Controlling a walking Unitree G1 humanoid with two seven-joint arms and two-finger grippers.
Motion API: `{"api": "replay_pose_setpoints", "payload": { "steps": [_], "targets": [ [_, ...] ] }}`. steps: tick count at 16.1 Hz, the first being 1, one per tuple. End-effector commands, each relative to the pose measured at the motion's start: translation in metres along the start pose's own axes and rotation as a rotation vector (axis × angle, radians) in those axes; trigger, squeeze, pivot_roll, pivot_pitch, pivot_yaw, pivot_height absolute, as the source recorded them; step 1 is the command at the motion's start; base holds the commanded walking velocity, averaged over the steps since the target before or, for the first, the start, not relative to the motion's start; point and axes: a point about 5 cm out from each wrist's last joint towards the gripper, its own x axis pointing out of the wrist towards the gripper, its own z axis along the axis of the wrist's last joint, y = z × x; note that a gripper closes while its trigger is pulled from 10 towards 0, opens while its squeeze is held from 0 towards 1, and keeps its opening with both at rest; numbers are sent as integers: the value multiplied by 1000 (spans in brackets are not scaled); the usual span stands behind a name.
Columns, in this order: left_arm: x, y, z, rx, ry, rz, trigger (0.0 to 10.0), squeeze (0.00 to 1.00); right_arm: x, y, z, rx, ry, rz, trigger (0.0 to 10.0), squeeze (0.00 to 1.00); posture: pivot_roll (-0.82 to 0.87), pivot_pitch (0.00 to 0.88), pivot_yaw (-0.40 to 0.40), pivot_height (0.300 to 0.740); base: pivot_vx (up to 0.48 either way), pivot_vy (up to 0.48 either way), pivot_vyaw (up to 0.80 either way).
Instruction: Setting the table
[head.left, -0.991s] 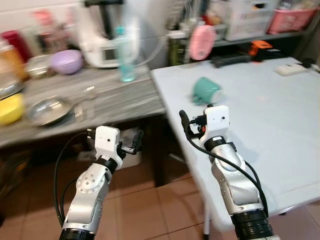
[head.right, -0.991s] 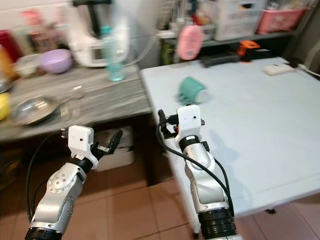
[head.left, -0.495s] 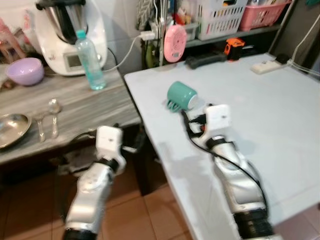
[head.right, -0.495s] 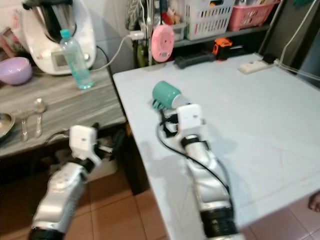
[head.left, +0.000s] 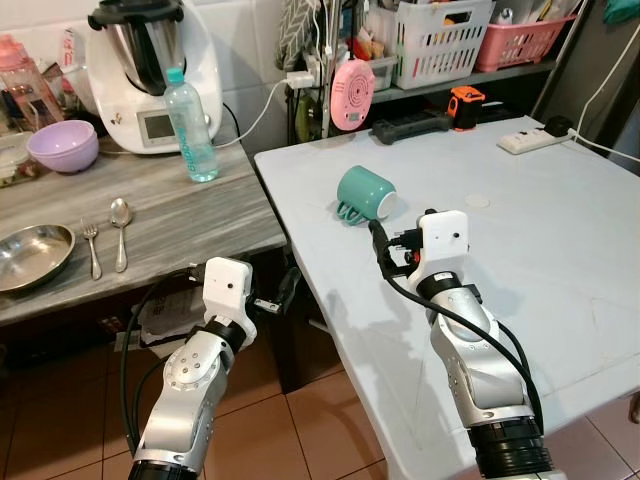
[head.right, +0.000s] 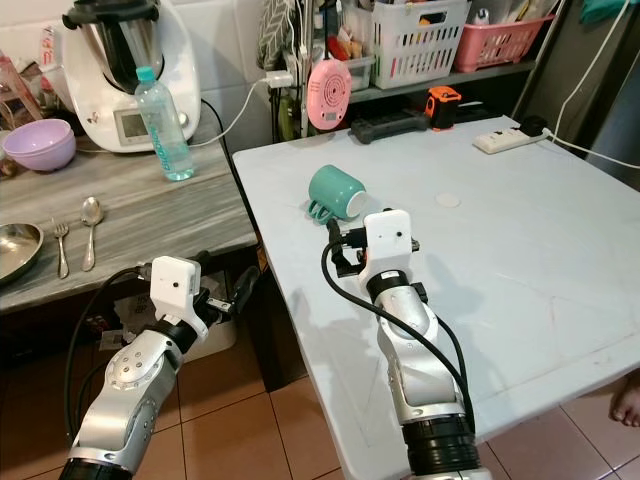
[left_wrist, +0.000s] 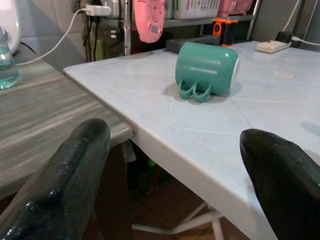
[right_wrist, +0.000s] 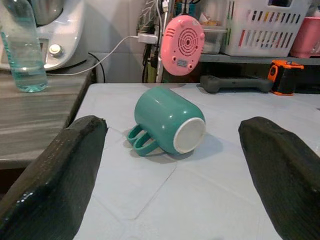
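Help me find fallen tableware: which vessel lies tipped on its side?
The teal mug on the white table; the purple bowl and steel plate sit upright.

One teal mug (head.left: 364, 193), one bottle (head.left: 188, 126), one purple bowl (head.left: 62, 146) — one fork (head.left: 91, 249), one spoon (head.left: 121, 231), one steel plate (head.left: 30, 257).

— On white table (head.left: 560, 260)?
— Teal mug (head.left: 364, 193) on its side nr the left edge, white power strip (head.left: 534, 139) at far right corner, black tool (head.left: 412, 124) + orange gadget (head.left: 464, 105) along back.
— Grey wood counter (head.left: 180, 215)?
— Steel plate (head.left: 30, 256), fork (head.left: 91, 247), spoon (head.left: 120, 228), water bottle (head.left: 190, 125), purple bowl (head.left: 63, 146), food processor (head.left: 152, 70).
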Motion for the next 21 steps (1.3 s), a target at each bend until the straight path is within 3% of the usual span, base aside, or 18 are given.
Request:
{"api": "replay_pose_setpoints", "payload": {
  "steps": [1,5,6,8,14,17,18,21],
  "targets": [
    [-1,0,2,15,0,-8,10000,0,1,-3,5,0,-10,-18,10000,0,-29,0,45,740,0,0,-731],
    [-10,3,0,25,21,1,10000,0,2,-19,7,7,-6,-69,10000,0,-20,3,63,740,0,0,-744],
    [-18,2,0,31,37,-11,10000,0,4,-35,10,13,-4,-114,10000,0,-12,37,79,740,0,0,0],
    [-27,5,0,35,53,-19,10000,0,11,-49,14,22,-3,-145,10000,0,-1,71,93,740,0,0,0],
    [-37,8,3,46,81,-16,10000,0,44,-49,27,-23,-25,-92,10000,0,35,102,97,740,0,0,0],
    [-55,11,4,64,110,6,10000,0,64,-50,39,-15,-27,-53,10000,0,104,142,93,740,0,0,0],
    [-68,15,6,73,131,27,10000,0,71,-51,42,0,-22,-52,10000,0,139,158,96,740,0,0,0],
    [-78,16,7,78,143,44,10000,0,77,-51,44,14,-17,-52,10000,0,176,166,98,740,0,0,0]
  ]
}}
